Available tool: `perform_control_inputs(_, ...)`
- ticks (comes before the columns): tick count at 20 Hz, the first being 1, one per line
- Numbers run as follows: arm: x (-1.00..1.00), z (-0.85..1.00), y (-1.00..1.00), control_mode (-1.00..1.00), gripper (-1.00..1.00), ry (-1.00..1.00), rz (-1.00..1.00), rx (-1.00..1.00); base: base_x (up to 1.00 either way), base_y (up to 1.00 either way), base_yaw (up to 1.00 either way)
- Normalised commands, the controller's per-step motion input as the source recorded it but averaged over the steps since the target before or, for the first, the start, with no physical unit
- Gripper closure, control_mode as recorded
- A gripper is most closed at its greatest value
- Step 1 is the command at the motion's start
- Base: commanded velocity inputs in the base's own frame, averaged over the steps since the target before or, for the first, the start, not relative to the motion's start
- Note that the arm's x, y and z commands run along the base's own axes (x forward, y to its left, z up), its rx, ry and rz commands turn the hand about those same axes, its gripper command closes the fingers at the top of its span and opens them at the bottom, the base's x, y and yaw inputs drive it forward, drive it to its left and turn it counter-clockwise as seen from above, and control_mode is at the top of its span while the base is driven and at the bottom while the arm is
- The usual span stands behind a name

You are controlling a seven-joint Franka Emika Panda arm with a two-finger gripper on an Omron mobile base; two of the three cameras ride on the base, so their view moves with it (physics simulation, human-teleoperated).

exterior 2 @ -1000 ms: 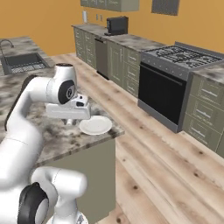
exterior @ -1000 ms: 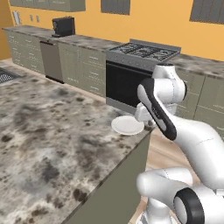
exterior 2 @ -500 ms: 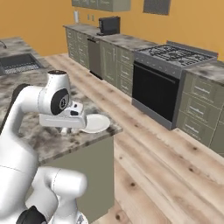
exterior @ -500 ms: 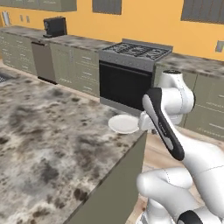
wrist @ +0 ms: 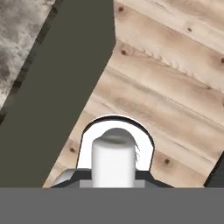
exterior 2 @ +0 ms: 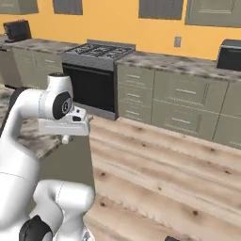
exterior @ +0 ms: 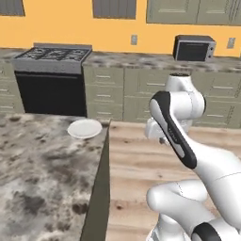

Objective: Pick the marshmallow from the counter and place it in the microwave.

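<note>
Flat, even rendered light reaches me in every view, with no glare. The base views look soft and slightly blurred. In my hand view, the wooden floor [wrist: 175,87] beyond the gripper [wrist: 113,177] is bright and fairly sharp; the counter [wrist: 26,26] side to its left is dark, perhaps in shade.

We see a smooth matt white marshmallow [wrist: 113,159] in the hand; below it knotty wood-plank floor [wrist: 175,87], beside it mottled stone counter [wrist: 17,30], sides plain matt.
</note>
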Motion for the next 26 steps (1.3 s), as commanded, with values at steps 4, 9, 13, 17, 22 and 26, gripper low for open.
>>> perform_control_inputs(4,0.00,0.00,0.00,1.00,1.00,0.00,0.00,0.00,-1.00,0.32,-0.61)
perform_control_inputs(9,0.00,0.00,0.00,1.00,1.00,0.00,0.00,0.00,-1.00,0.63,-0.57)
perform_control_inputs(13,0.00,0.00,0.00,1.00,1.00,0.00,0.00,0.00,-1.00,0.47,-0.49)
perform_control_inputs(17,0.00,0.00,0.00,1.00,1.00,0.00,0.00,0.00,-1.00,0.44,-0.48)
perform_control_inputs(22,0.00,0.00,0.00,1.00,1.00,0.00,0.00,0.00,-0.26,0.02,-0.84)
perform_control_inputs(26,0.00,0.00,0.00,1.00,1.00,0.00,0.00,0.00,0.00,0.00,-0.93)
